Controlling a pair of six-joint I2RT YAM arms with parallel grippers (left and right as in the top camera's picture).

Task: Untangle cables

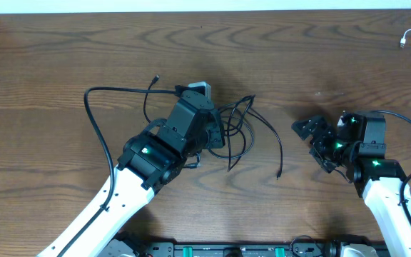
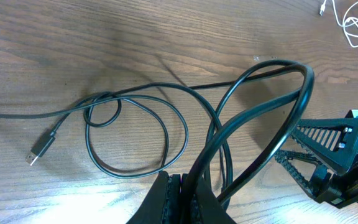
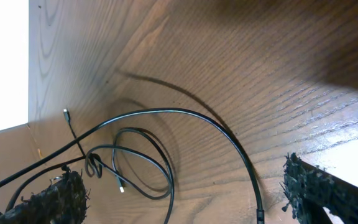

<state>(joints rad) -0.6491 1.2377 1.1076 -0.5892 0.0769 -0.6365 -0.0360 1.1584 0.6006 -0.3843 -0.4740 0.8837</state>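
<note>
Black cables [image 1: 240, 128] lie tangled at the centre of the overhead frame, their spread longer left to right. The left arm's own cable arcs out to the upper left and curves down beside the arm. A plug end [image 1: 155, 77] points toward the top, and another end [image 1: 278, 175] points to the bottom. The left claw [image 2: 180, 190] is closed on a raised loop of black cable at the tangle's left side. The right claw [image 1: 311, 141] sits just right of the tangle with its fingers spread wide, holding nothing. A white cable [image 1: 404, 40] lies well apart in the upper right corner, near the bench [image 1: 63, 50] edge. Bare wood fills the top and left.
</note>
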